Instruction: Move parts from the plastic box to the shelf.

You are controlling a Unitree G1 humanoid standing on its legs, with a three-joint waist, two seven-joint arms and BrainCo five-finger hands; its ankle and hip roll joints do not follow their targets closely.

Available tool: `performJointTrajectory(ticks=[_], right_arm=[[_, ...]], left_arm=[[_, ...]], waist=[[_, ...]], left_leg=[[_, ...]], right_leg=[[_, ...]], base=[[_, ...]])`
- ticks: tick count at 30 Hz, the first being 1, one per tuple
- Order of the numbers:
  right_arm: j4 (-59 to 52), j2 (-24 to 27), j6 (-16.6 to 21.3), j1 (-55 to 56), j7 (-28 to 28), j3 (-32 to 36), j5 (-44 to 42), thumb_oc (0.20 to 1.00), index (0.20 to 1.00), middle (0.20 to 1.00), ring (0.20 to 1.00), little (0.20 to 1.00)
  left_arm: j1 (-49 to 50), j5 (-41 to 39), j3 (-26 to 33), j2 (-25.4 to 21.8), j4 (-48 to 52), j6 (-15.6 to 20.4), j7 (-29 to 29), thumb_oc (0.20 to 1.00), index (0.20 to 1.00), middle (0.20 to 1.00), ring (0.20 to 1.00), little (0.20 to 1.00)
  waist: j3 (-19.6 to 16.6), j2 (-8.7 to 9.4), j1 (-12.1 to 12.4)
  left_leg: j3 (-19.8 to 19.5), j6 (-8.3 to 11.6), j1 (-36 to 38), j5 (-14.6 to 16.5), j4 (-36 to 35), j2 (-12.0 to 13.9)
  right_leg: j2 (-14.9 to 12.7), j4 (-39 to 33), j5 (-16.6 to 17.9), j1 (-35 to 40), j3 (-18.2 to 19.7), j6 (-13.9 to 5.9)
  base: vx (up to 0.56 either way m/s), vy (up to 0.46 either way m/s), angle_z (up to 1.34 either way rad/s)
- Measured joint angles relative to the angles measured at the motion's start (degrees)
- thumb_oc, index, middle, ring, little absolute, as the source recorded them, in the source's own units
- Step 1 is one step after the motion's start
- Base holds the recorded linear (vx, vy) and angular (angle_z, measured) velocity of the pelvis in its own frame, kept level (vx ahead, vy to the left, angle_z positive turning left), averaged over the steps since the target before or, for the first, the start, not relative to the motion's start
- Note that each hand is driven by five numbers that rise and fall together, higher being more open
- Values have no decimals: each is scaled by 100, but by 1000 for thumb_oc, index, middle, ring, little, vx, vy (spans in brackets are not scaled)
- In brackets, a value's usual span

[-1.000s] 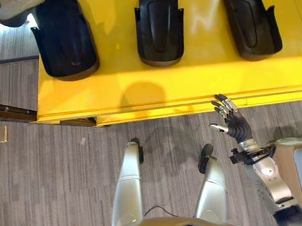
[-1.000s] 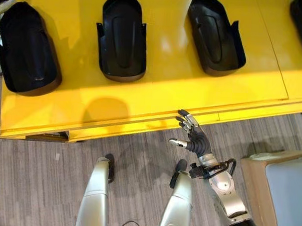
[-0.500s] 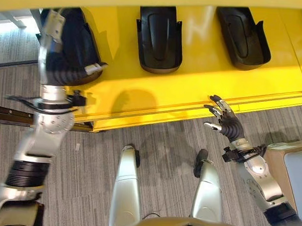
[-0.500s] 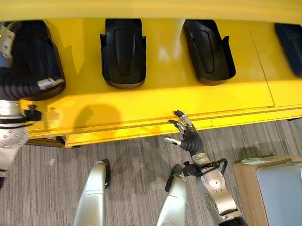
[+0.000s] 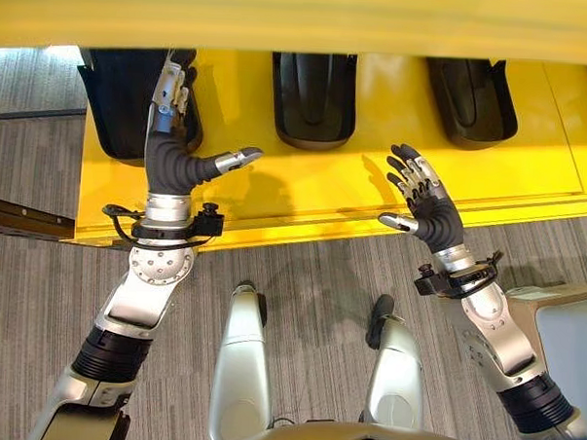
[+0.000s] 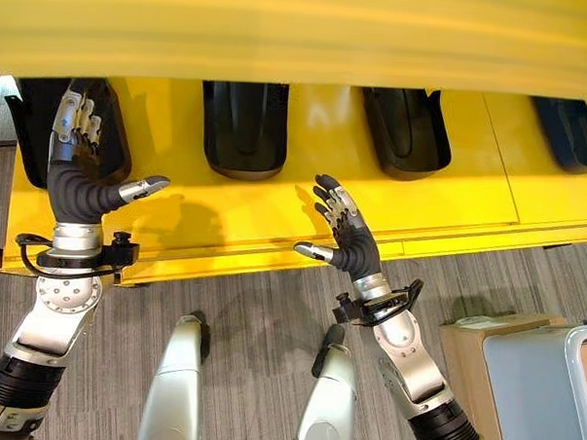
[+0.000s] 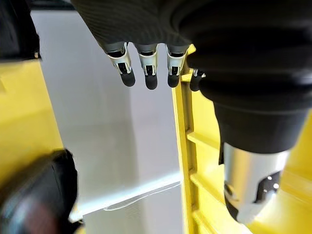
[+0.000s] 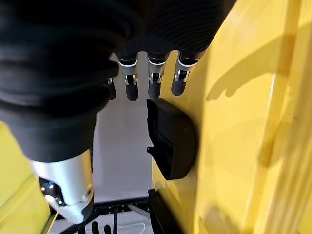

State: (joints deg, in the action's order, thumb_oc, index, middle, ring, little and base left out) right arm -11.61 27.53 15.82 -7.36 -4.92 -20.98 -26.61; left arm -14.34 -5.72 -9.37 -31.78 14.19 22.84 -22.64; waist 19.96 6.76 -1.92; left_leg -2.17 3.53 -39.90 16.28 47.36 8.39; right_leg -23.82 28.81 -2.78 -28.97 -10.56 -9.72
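Three black moulded parts lie in a row on the yellow shelf [image 5: 305, 186]: the leftmost part [image 5: 118, 105], the middle part [image 5: 314, 94] and the right part [image 5: 471, 96]. A further part [image 6: 580, 130] lies at the far right. My left hand [image 5: 169, 161] is open and empty, raised over the near side of the leftmost part with its thumb pointing right. Open and empty too, my right hand [image 5: 432, 218] hovers over the shelf's front edge, below the gap between the middle and right parts. Its wrist view looks past straight fingers [image 8: 153, 80] at a black part [image 8: 170, 139].
An upper yellow shelf board [image 5: 302, 21] runs across the top and hides the far ends of the parts. A pale grey box [image 6: 540, 387] on a tan stand [image 6: 463, 359] is at the lower right. Grey striped floor [image 5: 37, 296] lies in front of the shelf.
The camera has shifted and the upper board has come into view. My left arm has come in and its hand now stands free above the leftmost part. My right hand has risen over the shelf edge.
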Motion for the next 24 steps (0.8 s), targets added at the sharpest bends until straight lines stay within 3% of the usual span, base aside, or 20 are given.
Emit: performJointTrajectory(ticks=[6, 14, 24], right_arm=[[27, -10, 17, -11, -140, -126, 49, 1000, 1000, 1000, 1000, 1000], [26, -14, 38, 8, -262, -252, 49, 1000, 1000, 1000, 1000, 1000], [172, -20, 146, -20, -470, -311, 39, 1000, 1000, 1000, 1000, 1000]], left_arm=[[-475, -650, -306, 485, -55, 7, -4, 1000, 1000, 1000, 1000, 1000], [-1205, -895, -835, 727, -706, 53, -108, 1000, 1000, 1000, 1000, 1000], [-1639, -592, -717, 897, -1871, 14, -1271, 1000, 1000, 1000, 1000, 1000]], waist=[[3, 7, -53], [-2, 22, -193], [-17, 114, -259]], left_leg=[[2, -32, 71, 19, -8, 7], [16, -22, 75, 26, -9, 64], [61, -22, 60, 126, 121, 123]], right_leg=[[7, -30, 1, 50, 8, 2], [85, -128, 43, 67, 36, 49], [118, -116, 41, 37, 91, 52]], base=[[0, 0, 0], [-5, -7, -3], [7, 1, -3]])
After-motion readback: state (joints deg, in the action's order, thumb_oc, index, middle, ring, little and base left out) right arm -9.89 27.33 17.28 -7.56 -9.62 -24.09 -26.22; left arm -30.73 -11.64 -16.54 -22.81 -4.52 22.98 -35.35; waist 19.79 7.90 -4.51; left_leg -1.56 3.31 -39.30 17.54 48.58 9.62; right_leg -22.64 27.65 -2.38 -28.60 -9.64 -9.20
